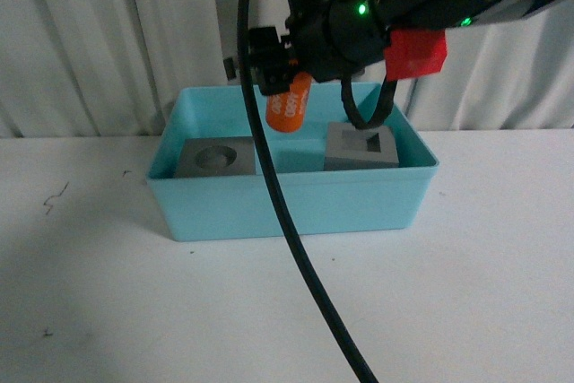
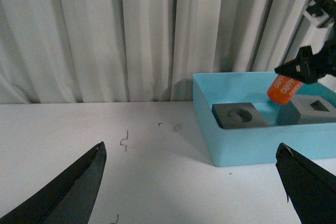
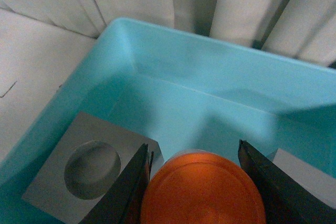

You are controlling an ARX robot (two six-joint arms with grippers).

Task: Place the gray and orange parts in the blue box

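The light blue box [image 1: 296, 204] stands on the white table, with two gray cubes inside. The cube with a round recess [image 1: 215, 157] lies at the box's left, the cube with a rectangular recess [image 1: 361, 146] at its right. My right gripper [image 1: 285, 96] hangs above the box's middle, shut on the orange cylinder [image 1: 288, 103] with white digits. The right wrist view shows the cylinder's end [image 3: 202, 190] between the fingers, over the box floor [image 3: 178, 108]. My left gripper [image 2: 194, 182] is open over bare table, left of the box [image 2: 252, 148].
White curtains [image 1: 108, 33] hang close behind the table. A black cable [image 1: 296, 248] runs down across the box front in the front view. Small dark marks [image 1: 56, 196] dot the table to the left.
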